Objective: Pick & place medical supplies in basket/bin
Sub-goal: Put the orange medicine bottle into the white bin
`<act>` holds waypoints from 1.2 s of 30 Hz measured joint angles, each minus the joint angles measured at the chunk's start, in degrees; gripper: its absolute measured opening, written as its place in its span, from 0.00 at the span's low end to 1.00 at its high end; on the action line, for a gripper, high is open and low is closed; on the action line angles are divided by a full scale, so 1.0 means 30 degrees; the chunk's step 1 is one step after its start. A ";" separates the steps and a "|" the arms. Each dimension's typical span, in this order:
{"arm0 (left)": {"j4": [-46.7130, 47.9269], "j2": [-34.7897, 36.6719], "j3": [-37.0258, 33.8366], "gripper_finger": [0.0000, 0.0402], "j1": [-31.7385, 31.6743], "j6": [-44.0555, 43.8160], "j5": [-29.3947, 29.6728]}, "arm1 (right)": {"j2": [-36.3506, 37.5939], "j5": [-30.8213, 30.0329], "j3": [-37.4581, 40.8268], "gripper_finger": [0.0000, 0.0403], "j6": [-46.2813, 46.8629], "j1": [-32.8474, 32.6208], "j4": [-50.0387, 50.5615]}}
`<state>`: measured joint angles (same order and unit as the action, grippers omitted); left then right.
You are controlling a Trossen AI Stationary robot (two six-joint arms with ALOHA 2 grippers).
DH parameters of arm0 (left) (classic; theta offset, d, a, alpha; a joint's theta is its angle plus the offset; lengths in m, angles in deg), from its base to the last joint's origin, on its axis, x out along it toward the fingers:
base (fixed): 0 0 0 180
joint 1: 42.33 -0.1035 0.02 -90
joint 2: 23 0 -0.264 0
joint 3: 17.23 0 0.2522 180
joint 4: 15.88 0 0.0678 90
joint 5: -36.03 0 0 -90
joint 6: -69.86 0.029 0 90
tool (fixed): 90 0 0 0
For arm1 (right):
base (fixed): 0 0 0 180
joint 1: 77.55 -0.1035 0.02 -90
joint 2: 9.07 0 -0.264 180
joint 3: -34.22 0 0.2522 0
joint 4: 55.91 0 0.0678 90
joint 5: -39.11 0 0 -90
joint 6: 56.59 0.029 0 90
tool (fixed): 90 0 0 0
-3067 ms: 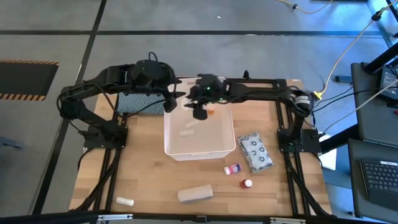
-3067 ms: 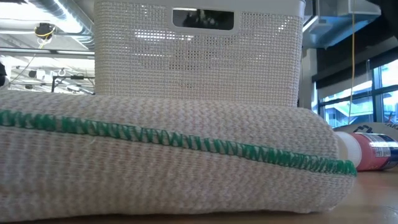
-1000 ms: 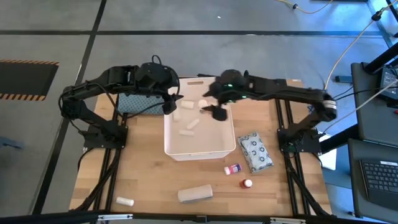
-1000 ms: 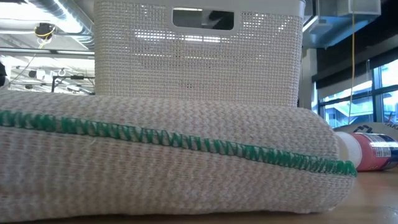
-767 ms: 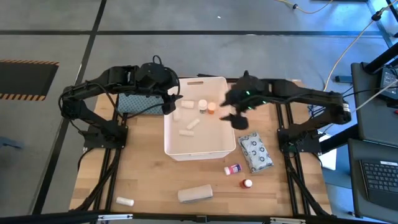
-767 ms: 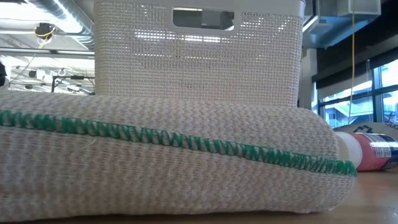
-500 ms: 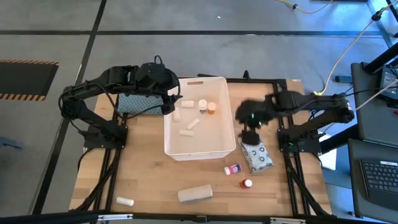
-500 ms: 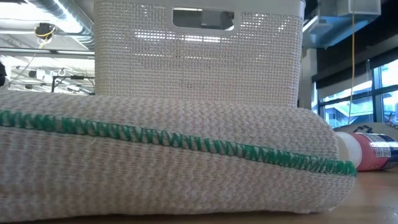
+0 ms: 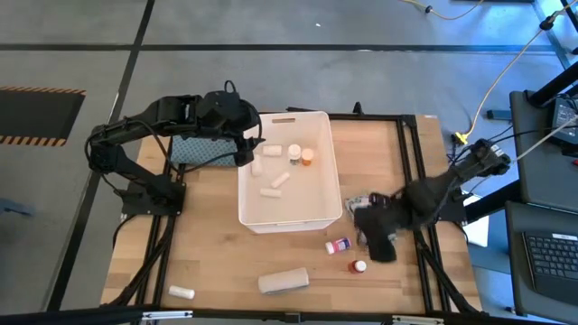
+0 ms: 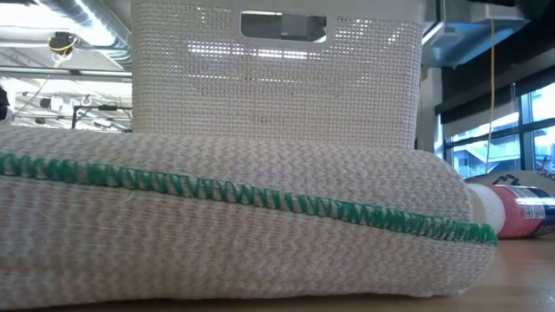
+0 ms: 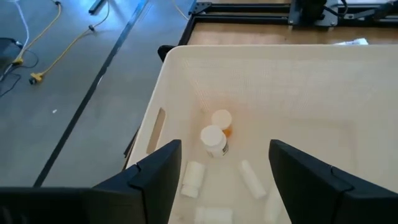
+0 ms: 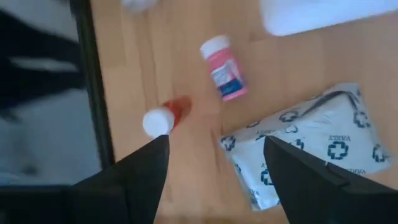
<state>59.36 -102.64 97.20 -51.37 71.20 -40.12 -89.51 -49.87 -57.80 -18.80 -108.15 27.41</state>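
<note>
The white bin (image 9: 289,212) stands mid-table and holds white rolls (image 9: 293,152), a white tube (image 9: 275,183) and a white-capped orange bottle (image 9: 307,156). My left gripper (image 9: 248,149) hovers open over the bin's far left rim; its wrist view looks into the bin (image 11: 186,81). My right gripper (image 9: 379,239) hangs open, pointing down, above the grey-patterned packet (image 12: 305,146), which lies flat on the table. A pink bottle (image 12: 222,68) lies on its side and a red bottle with a white cap (image 12: 165,118) stands upright beyond the fingers. A beige roll (image 9: 283,281) lies near the front edge.
A small white roll (image 9: 181,292) lies at the near left corner. The teal-grey cloth (image 9: 194,149) sits left of the bin under my left arm. In the low view the beige roll (image 10: 234,225) fills the foreground, with the bin (image 10: 277,74) behind it.
My right gripper has swung from over the bin's far right part toward the table's right and near edges, tipping to point steeply down, and now hangs over the packet. The supplies in the bin and on the table lie where they were.
</note>
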 joint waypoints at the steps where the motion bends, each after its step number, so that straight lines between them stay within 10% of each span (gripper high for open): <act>1: -0.0006 0.0000 0.0000 0.58 0.0000 -0.0260 0.0062 | -0.0241 -0.0293 0.0000 0.63 -0.0381 -0.0489 0.0007; 36: 0.0010 0.0000 0.0000 0.58 0.0000 -0.3052 0.0224 | -0.5777 -0.0951 0.0000 0.55 -0.5755 -0.3612 -0.2992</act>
<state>59.40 -102.64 97.20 -51.37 62.04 -39.45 -106.84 -52.72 -57.80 -36.07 -118.98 18.44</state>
